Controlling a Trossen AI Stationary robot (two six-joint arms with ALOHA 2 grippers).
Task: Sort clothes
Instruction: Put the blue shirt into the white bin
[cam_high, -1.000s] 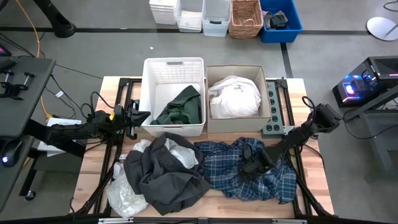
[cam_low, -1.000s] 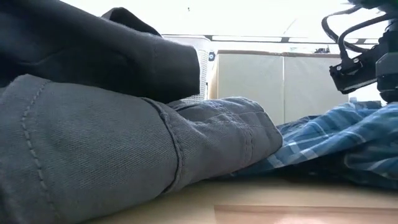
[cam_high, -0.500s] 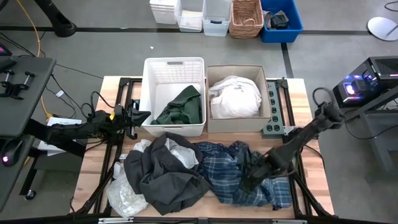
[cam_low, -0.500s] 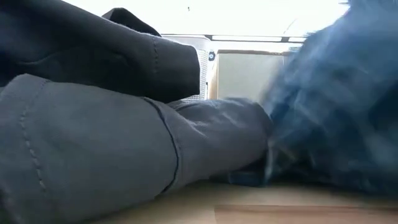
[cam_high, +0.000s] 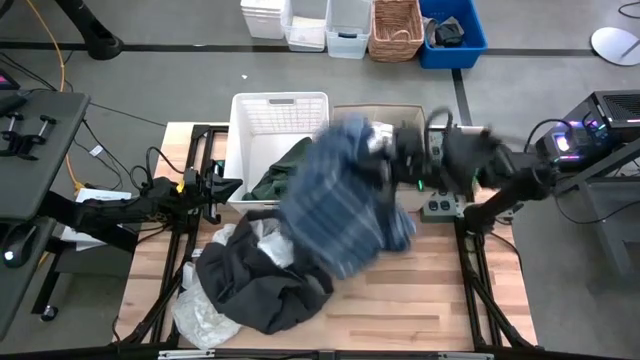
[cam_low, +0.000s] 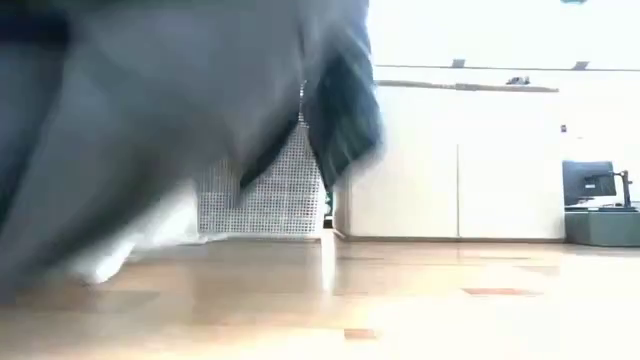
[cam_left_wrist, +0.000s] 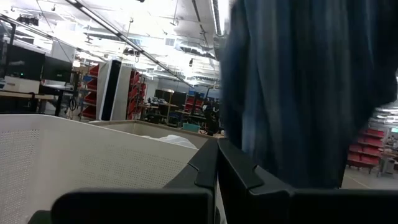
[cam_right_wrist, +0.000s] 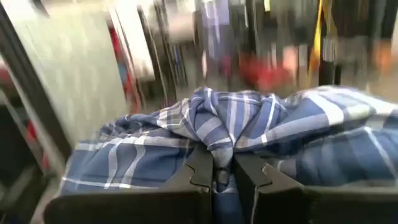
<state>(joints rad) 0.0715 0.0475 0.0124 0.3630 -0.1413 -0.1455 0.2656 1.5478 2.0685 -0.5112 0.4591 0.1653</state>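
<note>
Nearest, dark grey garments (cam_high: 255, 285) lie heaped on the wooden surface (cam_high: 430, 300). Above, the blue-and-navy plaid fabric shirt (cam_high: 345, 195) hangs lengthwise downward, pinched by the right gripper (cam_right_wrist: 224, 171) over the tan cardboard box (cam_high: 385, 108).

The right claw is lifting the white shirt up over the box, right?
Not the white one. The right claw is lifting the blue plaid shirt over the box, as the right wrist view shows; the cloth is pinched between its fingers.
</note>
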